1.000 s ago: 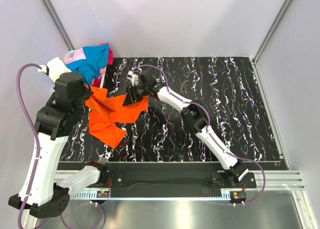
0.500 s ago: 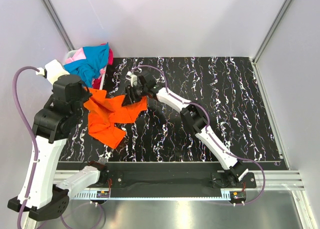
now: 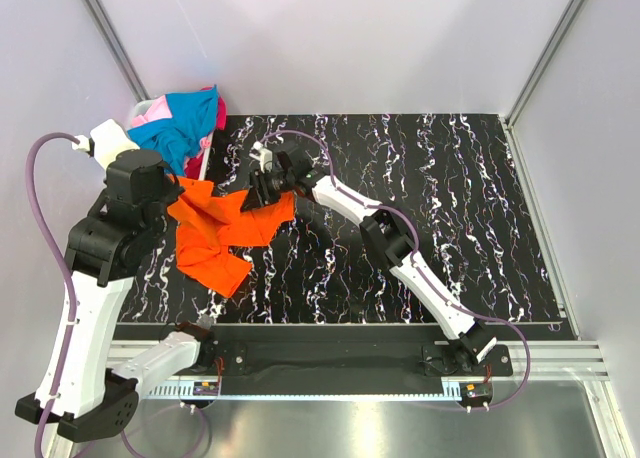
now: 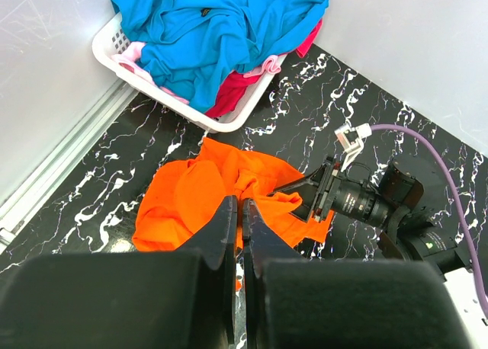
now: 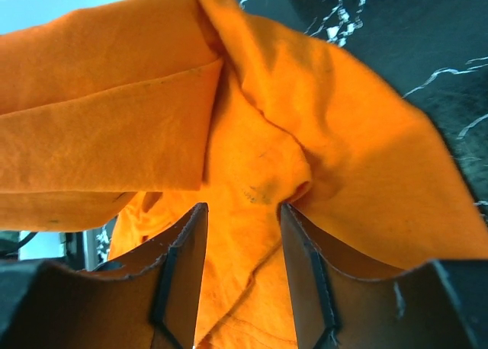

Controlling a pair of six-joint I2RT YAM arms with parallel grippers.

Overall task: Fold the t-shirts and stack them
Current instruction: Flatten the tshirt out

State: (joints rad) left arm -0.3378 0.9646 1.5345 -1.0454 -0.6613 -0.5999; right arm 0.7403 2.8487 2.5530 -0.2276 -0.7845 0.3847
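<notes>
Two grippers meet the orange t-shirt, crumpled at 9 o'clock on the table. Right gripper: fingers spread astride a fold. Left gripper: fingers pressed together, hold unconfirmed. Risk: clamping stacked layers may drag the bundle unspread.

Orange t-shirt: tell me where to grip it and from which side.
Take the orange t-shirt by the bunched fold near its middle, coming from the right: that ridge stands up and sits between the open fingers of the right gripper.
</notes>
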